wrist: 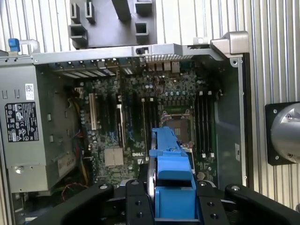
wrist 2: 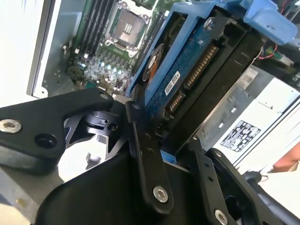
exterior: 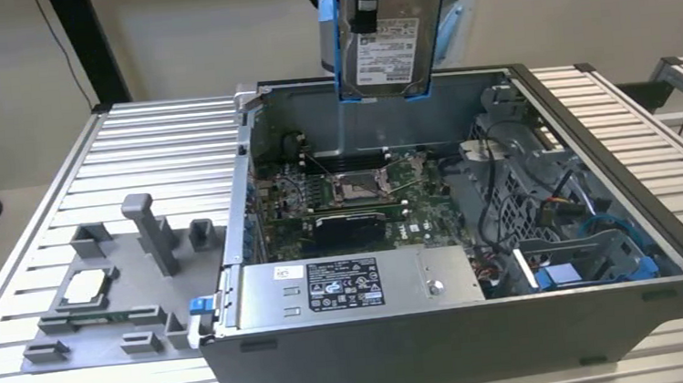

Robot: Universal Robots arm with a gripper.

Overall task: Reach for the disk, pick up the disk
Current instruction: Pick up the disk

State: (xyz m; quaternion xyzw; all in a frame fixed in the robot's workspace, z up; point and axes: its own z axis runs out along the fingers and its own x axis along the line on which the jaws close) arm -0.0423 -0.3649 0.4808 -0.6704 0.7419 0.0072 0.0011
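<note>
The gripper grips the disk, held well above the open computer case (pickup looks done)

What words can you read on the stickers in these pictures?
The disk: its white label's print is too small to read.
The silver box: its black-and-white label is too small to read.
Small white sticker on the disk's blue board: blurred, unreadable.
</note>
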